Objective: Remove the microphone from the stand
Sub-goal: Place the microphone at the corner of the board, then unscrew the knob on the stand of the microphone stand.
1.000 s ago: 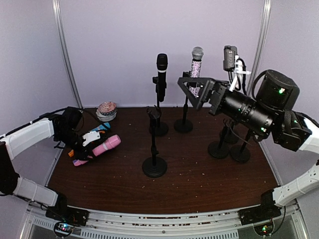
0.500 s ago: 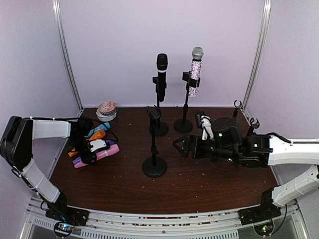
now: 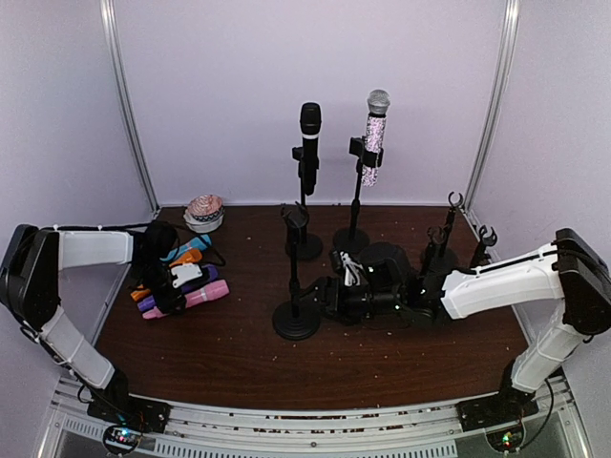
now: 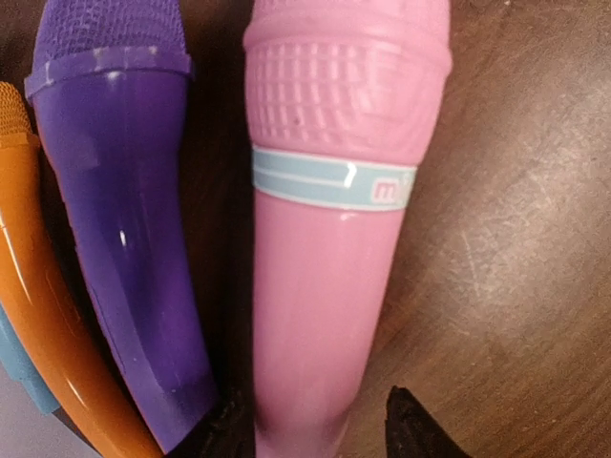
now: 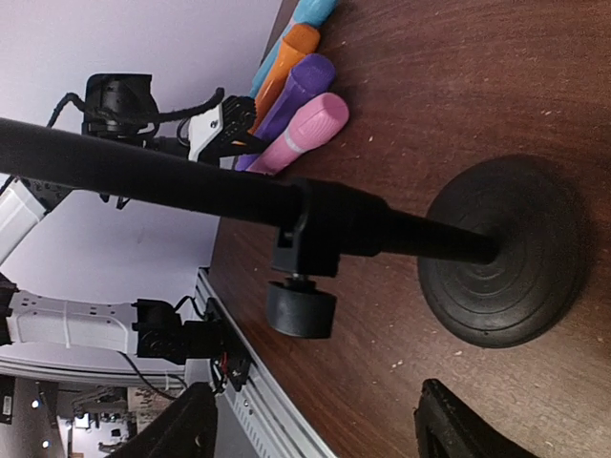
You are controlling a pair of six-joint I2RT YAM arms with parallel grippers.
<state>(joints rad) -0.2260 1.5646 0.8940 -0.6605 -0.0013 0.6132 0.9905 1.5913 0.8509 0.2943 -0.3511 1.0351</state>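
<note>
**Two microphones up on stands, pink one flat on the table**

Lavender walls [image 3: 239, 76] close in a dark wooden table [image 3: 382, 367]. At the back, a black microphone [image 3: 310, 124] sits upright in the clip of its stand [image 3: 305, 248]. Just to its right, a glittery microphone [image 3: 374, 134] with a silver head sits tilted in a second stand [image 3: 351, 240]. In front of them an empty stand [image 3: 296, 320] rises from a round black base, and three more bare stands [image 3: 449, 218] [image 3: 485, 237] wait at the right edge.

The right tool [image 3: 334, 291] hovers above the table just right of the empty stand. In the right wrist view its fingers [image 5: 458, 425] are spread wide with nothing between them. The stand's pole and its clamp knob [image 5: 301, 310] cross the view ahead of them.

On the left side lies a row of toy microphones: blue [image 3: 194, 245], orange [image 3: 186, 258], purple [image 4: 124, 239] and the pink microphone [image 4: 334, 286], side by side and off any stand. The left tool [image 4: 315, 434] straddles the pink one's handle. Its jaws are parted, and a slim gap shows beside the right finger [image 4: 415, 434], so it does not pinch. The purple body presses close on the other side, leaving that finger little room.

A pale blue band circles the pink microphone below its ribbed head. One pink "m" can be read on it, and the rest curves out of sight. A small pink-topped round thing [image 3: 204, 210] sits by the back wall, well apart from both tools.
</note>
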